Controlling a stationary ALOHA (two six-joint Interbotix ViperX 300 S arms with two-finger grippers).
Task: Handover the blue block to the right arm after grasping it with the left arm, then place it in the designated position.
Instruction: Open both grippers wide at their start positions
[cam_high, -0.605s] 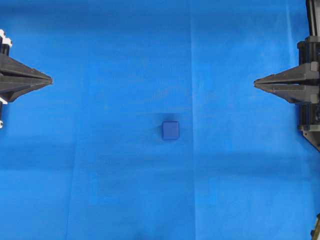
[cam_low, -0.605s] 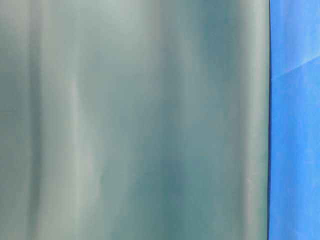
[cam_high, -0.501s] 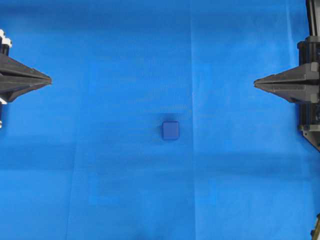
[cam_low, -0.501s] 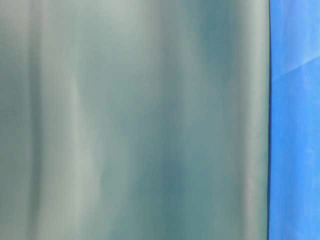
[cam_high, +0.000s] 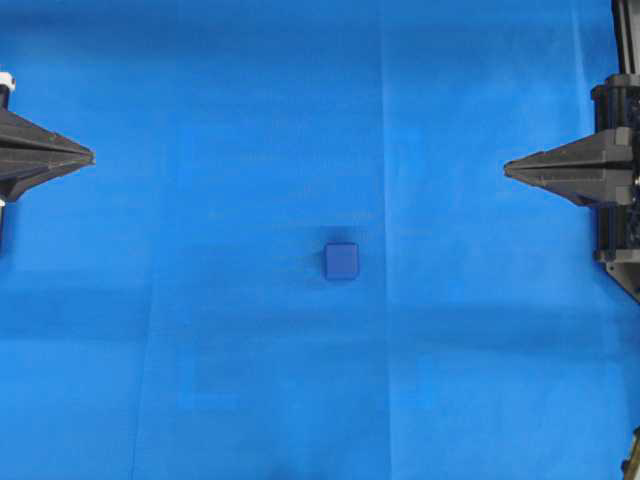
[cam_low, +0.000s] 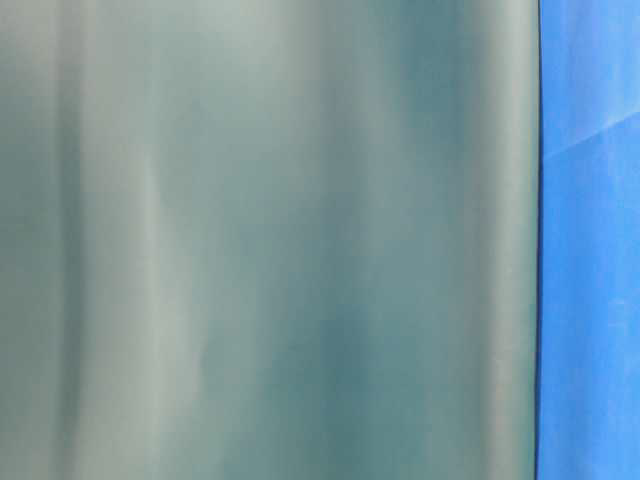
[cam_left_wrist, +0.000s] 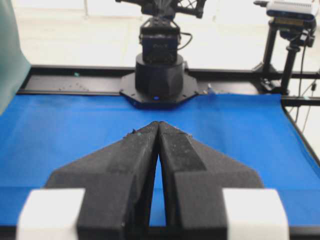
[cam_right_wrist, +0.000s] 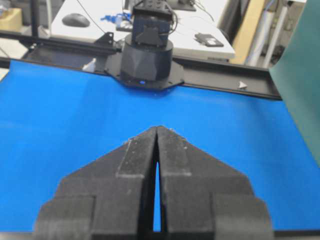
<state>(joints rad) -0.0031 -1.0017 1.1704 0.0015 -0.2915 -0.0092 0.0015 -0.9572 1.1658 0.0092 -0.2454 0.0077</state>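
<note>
blue block (cam_high: 341, 261) on cloth (cam_high: 200, 300), well apart from both arms' fingers (cam_high: 70, 158)

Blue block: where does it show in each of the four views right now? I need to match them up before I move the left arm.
Overhead: the block lies just below centre on the cloth, apart from the shut left gripper and shut right gripper.
Table-level: not in it; a grey-green sheet fills most of the view.
Left wrist: not in it.
Right wrist: not in it.
Shared landmark: the blue cloth, in all four views.
</note>
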